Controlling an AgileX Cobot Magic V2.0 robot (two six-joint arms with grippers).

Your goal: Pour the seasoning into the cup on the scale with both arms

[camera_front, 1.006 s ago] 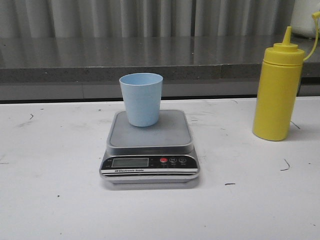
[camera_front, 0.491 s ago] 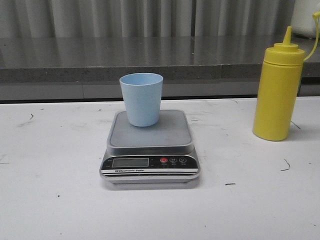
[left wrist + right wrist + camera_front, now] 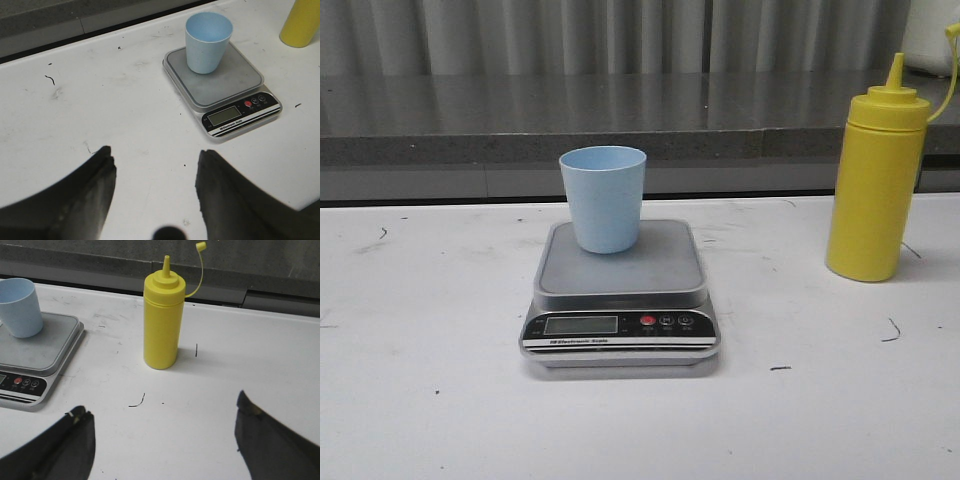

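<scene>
Two tools, left tool [image 3: 155,175] and right tool [image 3: 162,437], spread and empty above the table [image 3: 420,400]. Cup [image 3: 603,198] upright on scale [image 3: 620,290]; seasoning [image 3: 876,180] standing well apart, ungrasped. Pouring not yet begun.

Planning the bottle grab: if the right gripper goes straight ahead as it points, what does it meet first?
Probably the yellow squeeze bottle, standing upright ahead between the open right gripper fingers; depth is unclear.

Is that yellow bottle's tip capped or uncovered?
Uncovered. The yellow bottle's pointed nozzle is bare, and its small tip cover dangles off to the side on its tether.
</scene>
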